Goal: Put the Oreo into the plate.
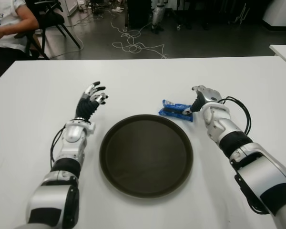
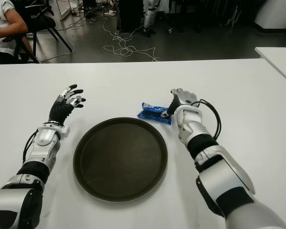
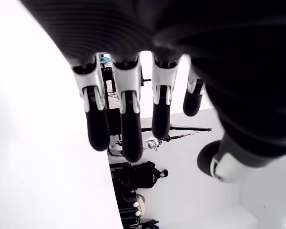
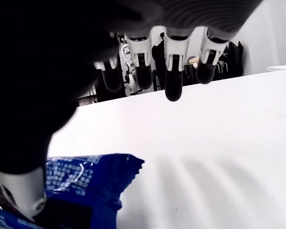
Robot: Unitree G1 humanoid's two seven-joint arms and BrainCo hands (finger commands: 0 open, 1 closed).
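White table (image 1: 148, 76) up front, grey floor (image 1: 190, 40) beyond with tangled pale cables (image 1: 133, 45), black chair (image 1: 50, 19) at far left beside a seated person (image 1: 7, 24) in white, corner of a second white table (image 1: 285, 51) at right.

Both arms are silver-grey shells with black bands at the joints. The left hand (image 1: 92, 98) at centre left has a ribbed black palm and silver fingers tipped in black pads. The right hand (image 1: 203, 96) at centre right matches it, with black cables looping beside its wrist.
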